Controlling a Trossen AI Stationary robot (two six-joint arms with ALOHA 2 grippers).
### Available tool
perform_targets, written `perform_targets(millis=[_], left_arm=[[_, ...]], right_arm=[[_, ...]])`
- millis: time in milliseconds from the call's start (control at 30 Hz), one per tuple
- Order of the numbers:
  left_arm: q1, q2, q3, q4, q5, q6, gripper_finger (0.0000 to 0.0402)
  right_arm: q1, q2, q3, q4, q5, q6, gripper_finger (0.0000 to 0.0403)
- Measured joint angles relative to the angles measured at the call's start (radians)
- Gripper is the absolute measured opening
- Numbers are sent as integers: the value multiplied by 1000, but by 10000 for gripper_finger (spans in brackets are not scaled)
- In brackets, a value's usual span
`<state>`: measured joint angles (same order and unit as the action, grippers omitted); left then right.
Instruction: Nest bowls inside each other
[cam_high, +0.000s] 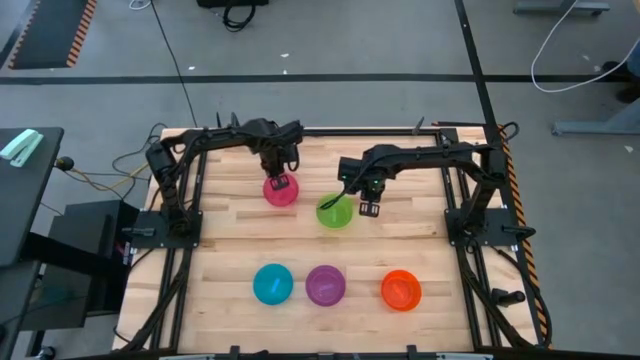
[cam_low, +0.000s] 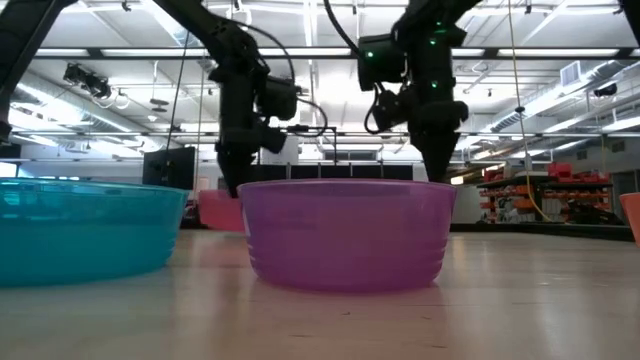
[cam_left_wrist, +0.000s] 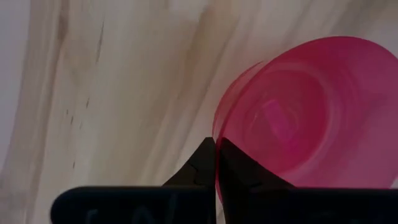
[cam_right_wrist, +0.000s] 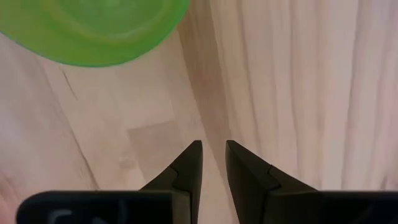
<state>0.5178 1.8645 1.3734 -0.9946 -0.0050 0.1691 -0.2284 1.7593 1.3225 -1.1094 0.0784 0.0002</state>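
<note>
The pink bowl (cam_high: 281, 190) sits at the table's far middle, with my left gripper (cam_high: 280, 174) above its far rim, shut on it. It also shows as the pink bowl (cam_left_wrist: 298, 118) in the left wrist view and the pink bowl (cam_low: 215, 210) in the low view. The green bowl (cam_high: 334, 211) rests on its base to the right of it. My right gripper (cam_right_wrist: 213, 148) hovers just right of the green bowl (cam_right_wrist: 93, 28), narrowly open and touching nothing. The blue (cam_high: 272, 284), purple (cam_high: 325, 285) and orange (cam_high: 401, 290) bowls stand in a row near the near edge. No yellow bowl is in view. My left gripper pinches the pink bowl's rim (cam_left_wrist: 217, 132) on its far side. One finger (cam_left_wrist: 242, 165) is inside the bowl and the other finger (cam_left_wrist: 199, 163) outside. The fingers come from above, pointing down. Whether the bowl is lifted off the table cannot be told.
In the low view the purple bowl (cam_low: 345, 235) fills the foreground and hides the green one. The blue bowl (cam_low: 80, 230) and the orange bowl's edge (cam_low: 632, 215) flank it. Bare wood (cam_high: 230, 240) lies between the far pair and the near row.
</note>
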Motion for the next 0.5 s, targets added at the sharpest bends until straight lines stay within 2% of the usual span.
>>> perform_targets(millis=[300, 500], left_arm=[[-126, 0, 109, -81, 3, 0, 8], [-192, 0, 196, -114, -62, -16, 8]], right_arm=[[2, -239, -261, 213, 0, 62, 78], [2, -418, -436, 282, -1, 152, 78]])
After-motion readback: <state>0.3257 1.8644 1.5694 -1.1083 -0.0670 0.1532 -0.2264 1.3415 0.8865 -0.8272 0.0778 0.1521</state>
